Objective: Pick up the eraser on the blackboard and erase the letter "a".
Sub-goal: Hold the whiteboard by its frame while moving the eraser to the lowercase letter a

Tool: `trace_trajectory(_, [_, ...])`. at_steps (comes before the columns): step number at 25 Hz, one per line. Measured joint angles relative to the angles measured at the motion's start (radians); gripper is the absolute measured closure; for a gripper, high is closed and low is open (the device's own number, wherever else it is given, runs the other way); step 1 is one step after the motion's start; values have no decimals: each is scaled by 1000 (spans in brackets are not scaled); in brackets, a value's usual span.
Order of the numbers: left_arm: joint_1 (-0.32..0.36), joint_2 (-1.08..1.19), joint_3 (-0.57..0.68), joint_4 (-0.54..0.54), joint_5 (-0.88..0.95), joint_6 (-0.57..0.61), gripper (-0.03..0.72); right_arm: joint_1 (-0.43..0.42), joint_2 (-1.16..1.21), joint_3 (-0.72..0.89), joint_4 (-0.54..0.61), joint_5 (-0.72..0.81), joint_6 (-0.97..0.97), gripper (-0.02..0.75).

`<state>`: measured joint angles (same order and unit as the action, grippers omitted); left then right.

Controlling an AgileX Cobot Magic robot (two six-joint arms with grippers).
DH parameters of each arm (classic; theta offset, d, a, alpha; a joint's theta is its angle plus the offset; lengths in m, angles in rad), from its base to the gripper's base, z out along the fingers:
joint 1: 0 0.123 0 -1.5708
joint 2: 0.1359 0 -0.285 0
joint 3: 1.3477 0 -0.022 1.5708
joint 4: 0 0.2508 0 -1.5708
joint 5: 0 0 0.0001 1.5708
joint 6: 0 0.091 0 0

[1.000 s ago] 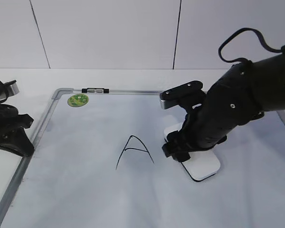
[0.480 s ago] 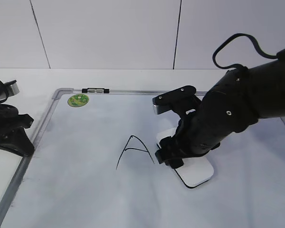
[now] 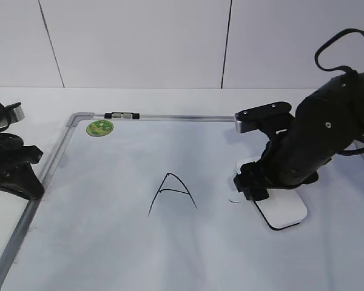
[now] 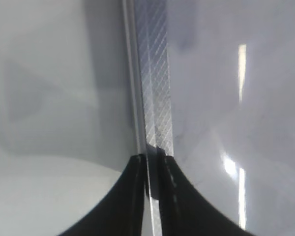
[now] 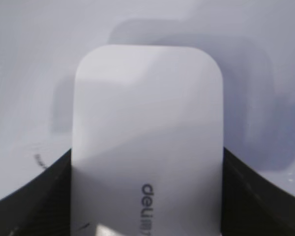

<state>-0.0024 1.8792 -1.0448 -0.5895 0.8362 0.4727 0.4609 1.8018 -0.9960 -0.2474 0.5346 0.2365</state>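
Observation:
The blackboard (image 3: 109, 242) is a white board with a silver-grey frame, lying flat. My right gripper (image 3: 272, 189) is shut on the eraser (image 3: 285, 213), a flat white block pressed on the board's right half. The right wrist view shows the eraser (image 5: 147, 123) between both black fingers (image 5: 49, 191). Of the letter "a", only a faint curved trace (image 3: 233, 200) shows just left of the eraser, seen again as the trace (image 5: 37, 160) in the right wrist view. My left gripper (image 3: 30, 179) is shut on the board's left frame rail (image 4: 155, 98).
An angular capital "A" (image 3: 171, 193) is drawn mid-board, left of the eraser. A round green sticker (image 3: 99, 128) and a small black-and-white clip (image 3: 122, 114) sit at the far left corner. The frame rail runs along the far edge (image 3: 182, 118).
My right gripper slid the eraser left toward the capital "A", then back right. The faint trace left of the eraser is now uncovered. The left arm has not moved.

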Motion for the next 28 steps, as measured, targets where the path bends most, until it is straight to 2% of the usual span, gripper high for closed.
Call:
trace_trajectory(4, [0,0,0,0,0,0,642,-25,-2,0,0,2,0,175])
trace_trajectory(8, [0,0,0,0,0,0,642,-14,-2,0,39,-1,-42,175])
trace_trajectory(16, [0,0,0,0,2,0,642,152,5,0,67,-14,-83,175])
trace_trajectory(19, [0,0,0,0,2,0,642,169,5,0,69,-15,-84,175])
trace_trajectory(24, [0,0,0,0,2,0,642,111,7,0,74,-22,-82,175])
trace_trajectory(28, [0,0,0,0,0,0,642,-17,7,0,72,-26,-78,175])
